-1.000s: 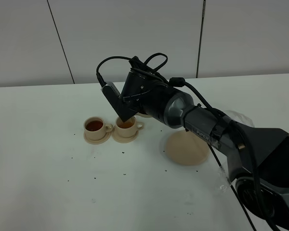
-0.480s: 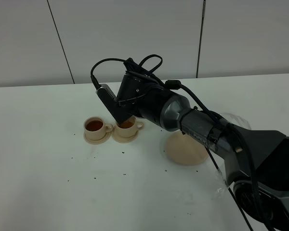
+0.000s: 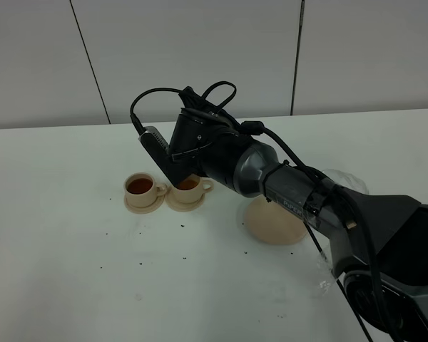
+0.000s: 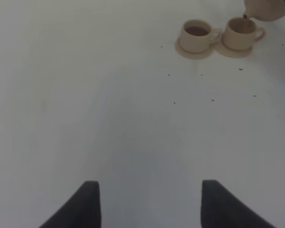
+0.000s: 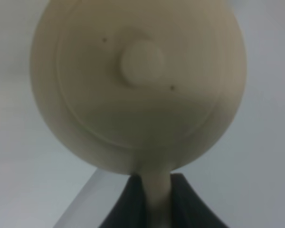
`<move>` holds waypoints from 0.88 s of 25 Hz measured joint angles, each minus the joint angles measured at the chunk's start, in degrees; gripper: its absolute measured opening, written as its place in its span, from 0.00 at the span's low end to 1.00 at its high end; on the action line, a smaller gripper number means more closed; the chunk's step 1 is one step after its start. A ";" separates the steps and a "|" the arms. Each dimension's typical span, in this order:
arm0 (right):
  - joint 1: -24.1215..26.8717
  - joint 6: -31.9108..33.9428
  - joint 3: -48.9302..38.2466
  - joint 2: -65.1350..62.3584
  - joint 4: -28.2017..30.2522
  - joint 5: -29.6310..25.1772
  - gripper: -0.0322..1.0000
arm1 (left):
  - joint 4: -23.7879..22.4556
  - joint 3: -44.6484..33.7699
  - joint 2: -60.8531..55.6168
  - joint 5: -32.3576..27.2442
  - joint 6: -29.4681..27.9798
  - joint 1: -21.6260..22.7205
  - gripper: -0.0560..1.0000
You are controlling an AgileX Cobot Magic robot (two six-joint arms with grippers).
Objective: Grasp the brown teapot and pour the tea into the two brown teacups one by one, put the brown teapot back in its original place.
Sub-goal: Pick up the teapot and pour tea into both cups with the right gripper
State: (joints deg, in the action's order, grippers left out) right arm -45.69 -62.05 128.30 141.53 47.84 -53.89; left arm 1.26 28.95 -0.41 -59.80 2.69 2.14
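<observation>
Shifted left, teapot (image 5: pixel 137 85) pours over right teacup (image 4: pixel 241 32) rim; open table (image 3: pixel 71 271) around.

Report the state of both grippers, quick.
Left gripper: open, holding nothing.
Right gripper: shut on the brown teapot, gripping it by its handle.

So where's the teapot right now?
The brown teapot is in the right gripper, tipped over the teacup nearer the wide saucer, left of centre in the high view.
</observation>
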 joint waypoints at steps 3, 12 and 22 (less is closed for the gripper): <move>-0.11 0.00 0.00 0.00 0.05 0.00 0.12 | 0.00 0.00 0.00 0.00 0.00 0.00 0.56; -0.33 0.00 0.00 0.00 0.16 0.00 0.12 | 0.00 0.00 0.00 0.00 0.02 0.00 0.56; -0.39 0.00 0.00 0.00 0.44 0.00 0.12 | 0.00 0.00 0.00 0.00 0.02 0.00 0.56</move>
State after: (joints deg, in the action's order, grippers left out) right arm -46.08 -62.05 128.30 141.53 48.28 -53.89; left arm 1.26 28.95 -0.41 -59.80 2.70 2.14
